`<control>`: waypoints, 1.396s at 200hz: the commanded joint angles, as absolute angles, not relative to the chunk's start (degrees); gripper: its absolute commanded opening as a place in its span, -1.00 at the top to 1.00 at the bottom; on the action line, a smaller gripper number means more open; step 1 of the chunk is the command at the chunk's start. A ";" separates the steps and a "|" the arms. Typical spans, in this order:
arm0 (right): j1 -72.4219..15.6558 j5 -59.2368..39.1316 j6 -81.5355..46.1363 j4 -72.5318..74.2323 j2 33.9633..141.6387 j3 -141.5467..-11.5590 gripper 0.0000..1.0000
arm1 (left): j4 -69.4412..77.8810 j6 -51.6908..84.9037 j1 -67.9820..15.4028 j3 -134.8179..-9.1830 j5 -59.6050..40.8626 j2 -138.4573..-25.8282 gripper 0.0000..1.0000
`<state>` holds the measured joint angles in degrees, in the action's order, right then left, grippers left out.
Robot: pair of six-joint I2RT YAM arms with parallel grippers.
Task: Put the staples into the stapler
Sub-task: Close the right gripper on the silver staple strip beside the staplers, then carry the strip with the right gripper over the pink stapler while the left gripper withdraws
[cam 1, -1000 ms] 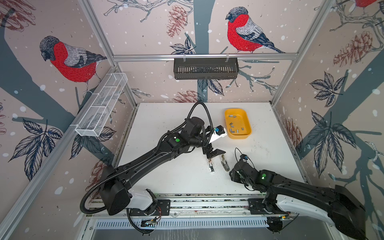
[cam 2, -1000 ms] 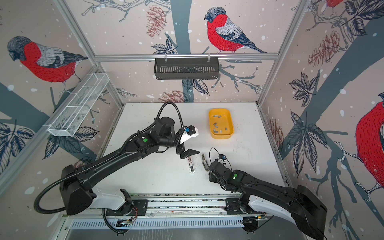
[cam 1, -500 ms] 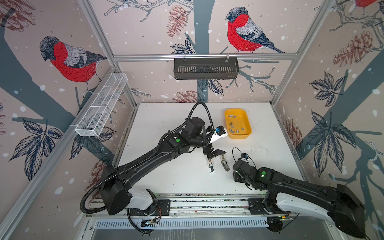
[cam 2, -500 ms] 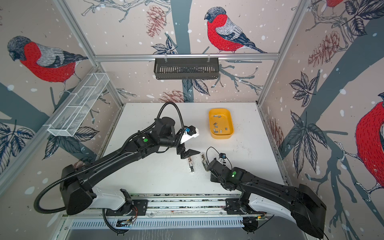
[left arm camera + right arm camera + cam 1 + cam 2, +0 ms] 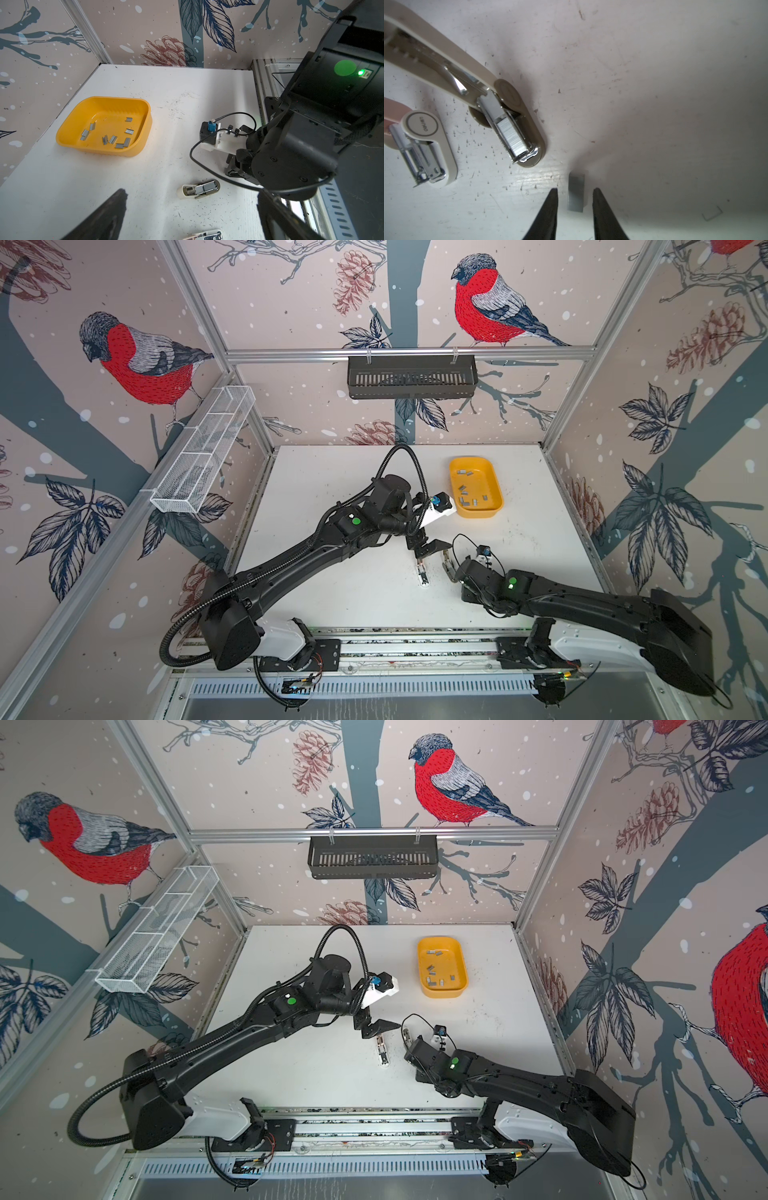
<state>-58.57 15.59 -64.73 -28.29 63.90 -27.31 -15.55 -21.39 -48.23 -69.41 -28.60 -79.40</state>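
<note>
Where your right gripper (image 5: pixel 575 192) hangs low over the white table (image 5: pixel 654 93), a single grey staple strip (image 5: pixel 576 196) lies flat on the surface between its two black fingertips (image 5: pixel 552 200), running lengthwise with them. The claw is narrow but not gripping: in the right wrist view you can see a sliver of table on each side of the strip. Just beyond the strip's far end sits the beige stapler (image 5: pixel 517 133), with its lid swung up and a bright row of staples showing in its metal channel. The strip is near it but not touching. A white stapler (image 5: pixel 428 149) lies beside that one, farther from the claw. Your left gripper (image 5: pixel 432 551) hovers near the white stapler with its jaws spread wide, holding nothing, as the left wrist view shows. More staple strips (image 5: pixel 116 139) are scattered in the yellow tray (image 5: pixel 143 133). In both top views the tray sits toward the back of the table, well apart from both claws.
</note>
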 commanded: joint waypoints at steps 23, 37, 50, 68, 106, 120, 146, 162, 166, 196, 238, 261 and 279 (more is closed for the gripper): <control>-58.92 16.88 -64.85 -26.74 66.47 -28.01 0.44 | -15.25 -22.32 -48.38 -69.79 -28.57 -79.45 -0.94; -59.02 16.83 -64.61 -26.34 67.05 -28.12 0.45 | -15.30 -22.32 -48.36 -69.79 -28.57 -79.63 -0.94; -59.06 16.82 -64.30 -26.04 67.60 -28.21 0.45 | -15.33 -22.39 -48.41 -69.79 -28.65 -79.72 -0.94; -59.06 16.66 -63.75 -25.31 68.15 -28.13 0.45 | -15.36 -22.33 -48.51 -69.90 -28.69 -79.72 -0.94; -59.41 16.44 -62.74 -24.52 69.06 -28.56 0.47 | -15.36 -22.41 -48.45 -69.80 -28.41 -79.89 -0.94; -60.25 17.01 -62.25 -24.26 69.02 -28.82 0.47 | -15.44 -22.35 -48.59 -69.83 -28.39 -79.97 -0.94; -62.02 18.68 -61.43 -25.78 69.17 -28.96 0.47 | -15.31 -22.34 -48.54 -69.80 -28.33 -79.99 -0.94; -62.47 20.06 -61.96 -27.86 68.87 -29.13 0.47 | -15.31 -22.35 -48.55 -69.80 -28.36 -79.98 -0.94; -62.62 20.27 -62.10 -28.22 68.67 -29.13 0.47 | -15.29 -22.33 -48.60 -69.77 -28.30 -79.98 -0.94; -62.67 20.83 -64.02 -29.64 67.09 -29.03 0.47 | -15.19 -22.24 -48.59 -69.73 -28.48 -80.07 -0.94; -62.65 18.90 -65.14 -24.20 67.12 -27.69 0.34 | -15.10 -22.15 -48.63 -69.70 -28.62 -80.19 -0.94; -62.57 19.15 -65.83 -24.24 68.66 -27.86 0.34 | -15.12 -22.15 -48.73 -69.70 -28.56 -80.16 -0.94; -62.60 19.22 -66.00 -23.76 69.49 -27.77 0.35 | -15.20 -22.18 -48.74 -69.77 -28.55 -80.07 -0.94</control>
